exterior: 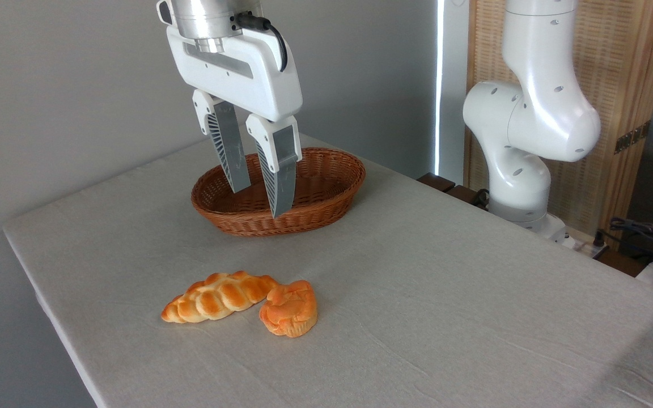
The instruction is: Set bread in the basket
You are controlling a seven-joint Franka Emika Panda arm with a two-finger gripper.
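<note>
Top of the arm is cut off by the frame edge, so only the wrist flange, a black cable point(272, 31) and the gripper point(259, 201) show on the left, while the white base segments point(530, 119) stand at the right beyond the table. Both fingers hang in front of the basket point(326, 187), hiding part of its inside and near rim (cannot tell if the tips are over it or nearer the camera, and nothing is visible inside the part that shows). Table's near and right edges run out of view; the clutter of cables point(647, 232) at far right is too small to make out. Gripper points down, tilted slightly, fingers parted with a clear gap and nothing between them, well above the cloth. The bread point(219, 296) lies flat on the grey tablecloth point(445, 294) toward the front, long axis running left to right and rising a little at the right end, well apart from the basket and from the fingers. Its right tip is touching or just beside a short orange bun point(289, 309) (contact hard to confirm, the bun overlaps that end from this angle). A wooden slatted screen point(621, 68) stands behind the arm base.
</note>
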